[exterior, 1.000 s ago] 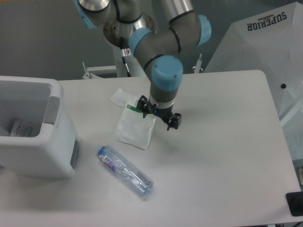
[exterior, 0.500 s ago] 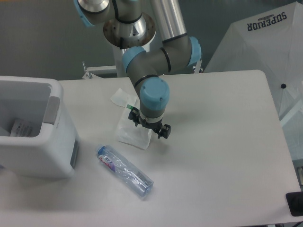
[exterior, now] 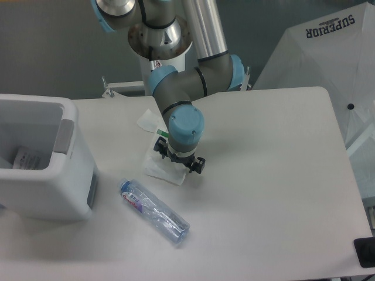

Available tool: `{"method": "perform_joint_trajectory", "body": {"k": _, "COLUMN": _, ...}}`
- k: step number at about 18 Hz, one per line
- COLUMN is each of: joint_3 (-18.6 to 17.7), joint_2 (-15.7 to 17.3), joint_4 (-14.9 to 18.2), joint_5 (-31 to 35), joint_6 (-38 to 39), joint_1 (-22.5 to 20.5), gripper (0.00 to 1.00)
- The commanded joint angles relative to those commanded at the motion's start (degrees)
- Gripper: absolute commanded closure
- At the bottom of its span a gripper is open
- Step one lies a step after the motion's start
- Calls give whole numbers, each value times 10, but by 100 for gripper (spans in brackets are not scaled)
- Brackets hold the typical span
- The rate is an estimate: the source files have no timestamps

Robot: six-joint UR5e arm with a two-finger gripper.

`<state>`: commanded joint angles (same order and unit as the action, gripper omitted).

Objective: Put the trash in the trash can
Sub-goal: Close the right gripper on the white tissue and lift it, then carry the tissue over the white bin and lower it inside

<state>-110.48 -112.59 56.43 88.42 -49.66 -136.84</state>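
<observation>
The flat white pouch (exterior: 160, 170) lies mid-table, mostly covered by my arm. My gripper (exterior: 179, 158) points straight down over it; its black fingers (exterior: 198, 166) stand apart on either side, open and empty. I cannot tell whether they touch the pouch. The smaller wrapper with a green strip (exterior: 149, 121) pokes out just behind the gripper. The clear blue-capped bottle (exterior: 154, 212) lies on its side nearer the front. The large white trash can (exterior: 65, 178) stands at the left edge, well left of the gripper.
A crumpled paper (exterior: 26, 158) lies inside the trash can. A white fabric canopy (exterior: 328, 58) stands beyond the table's right side. A dark object (exterior: 365, 252) sits at the bottom right corner. The arm's base (exterior: 158, 35) is behind the table.
The gripper has moved left and toward the front, from the pouch's right edge to above its middle, and appears lower. The pouch, wrapper and bottle have not moved.
</observation>
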Motion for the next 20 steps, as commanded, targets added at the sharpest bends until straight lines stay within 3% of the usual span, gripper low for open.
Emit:
{"method": "perform_joint_trajectory", "body": {"k": 9, "joint_3": -3, "joint_2": 4, "joint_4": 4, "joint_5": 0, "joint_6": 19, "joint_1": 1, "gripper": 98}}
{"method": "perform_joint_trajectory", "body": {"k": 16, "joint_3": 3, "joint_2": 16, "joint_4": 4, "joint_5": 0, "joint_6": 18, "joint_1": -6, "gripper": 100}}
{"method": "perform_joint_trajectory", "body": {"k": 20, "joint_3": 31, "joint_2": 40, "joint_4": 16, "joint_5": -16, "joint_6": 16, "joint_1": -12, "gripper": 100}}
